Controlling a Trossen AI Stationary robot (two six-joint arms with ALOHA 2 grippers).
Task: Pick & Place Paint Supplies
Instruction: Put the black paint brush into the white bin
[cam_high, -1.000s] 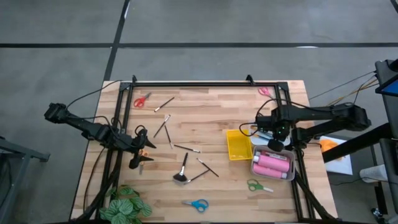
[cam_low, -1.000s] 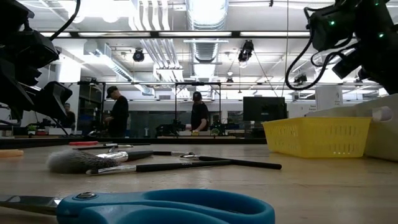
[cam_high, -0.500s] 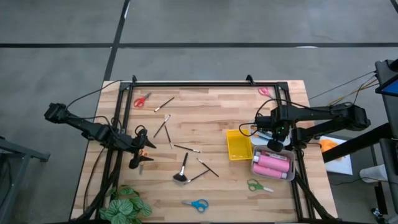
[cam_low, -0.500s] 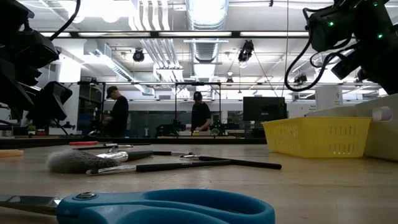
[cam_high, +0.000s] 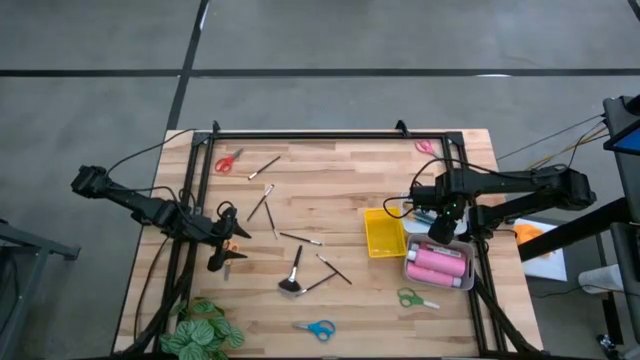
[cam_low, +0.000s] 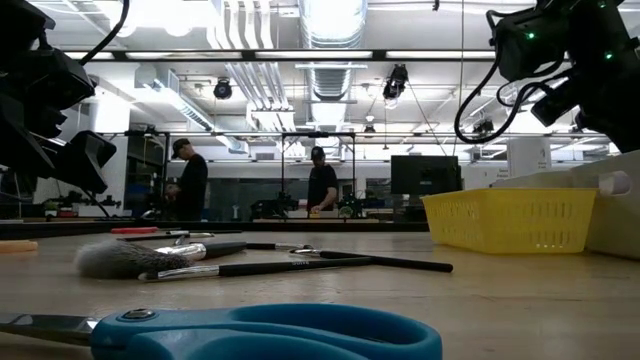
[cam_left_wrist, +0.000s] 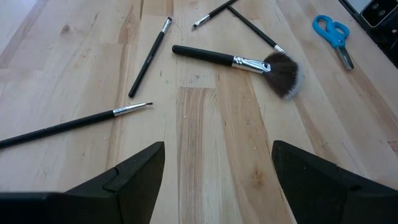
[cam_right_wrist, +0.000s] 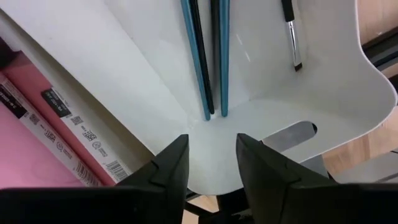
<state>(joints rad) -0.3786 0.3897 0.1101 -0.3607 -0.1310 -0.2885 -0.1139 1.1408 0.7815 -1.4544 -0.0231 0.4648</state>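
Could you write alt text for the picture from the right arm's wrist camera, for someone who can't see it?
The right gripper, its fingers slightly apart and empty, hangs over a white tray holding two thin brushes with teal handles and a smaller dark brush. Pink paint bottles lie in the neighbouring compartment.

bare wood between brushes (cam_high: 300, 238) and yellow tray (cam_high: 383, 232)

Left gripper (cam_left_wrist: 214, 180) hangs above bare wooden table (cam_left_wrist: 205, 124), fingers (cam_left_wrist: 124, 180) spread wide — nothing between them. Fluffy black brush (cam_left_wrist: 242, 62) lies flat beyond. Beside its handle: thin brush (cam_left_wrist: 149, 57). Near that, long thin brush (cam_left_wrist: 74, 123). Past the bristles — blue scissors (cam_left_wrist: 331, 34).
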